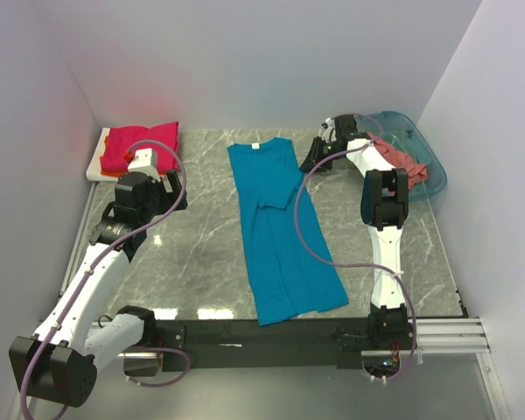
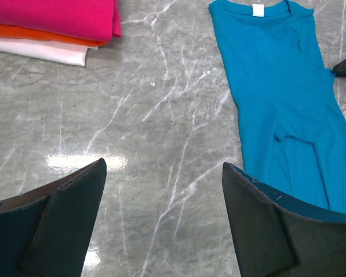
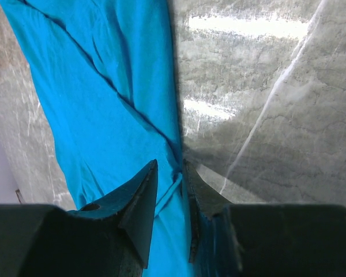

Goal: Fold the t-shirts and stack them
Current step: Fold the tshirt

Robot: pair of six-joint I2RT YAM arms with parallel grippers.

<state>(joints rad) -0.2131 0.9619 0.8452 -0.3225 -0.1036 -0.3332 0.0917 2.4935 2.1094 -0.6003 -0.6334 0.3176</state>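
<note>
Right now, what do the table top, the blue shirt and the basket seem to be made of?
Table top: looks like polished grey marble or a marble-print laminate; white veins, light glare.
Blue shirt: soft matte knit cloth, probably cotton; it creases.
Basket: glossy translucent teal plastic; its wall looks see-through.

You are viewing: left arm (image 1: 92, 276) and right arm (image 1: 387, 249), white shells, black joints, lilac cables (image 1: 296, 214) looping alongside; left gripper (image 2: 164, 164), right gripper (image 3: 170, 163), black wedge-shaped fingers (image 2: 63, 219).

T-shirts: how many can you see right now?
5. The teal t-shirt lies spread mid-table. A magenta one is stacked on an orange one on a folded white one, far left. A salmon-pink one sits in the basket, far right. More may be hidden there.
</note>
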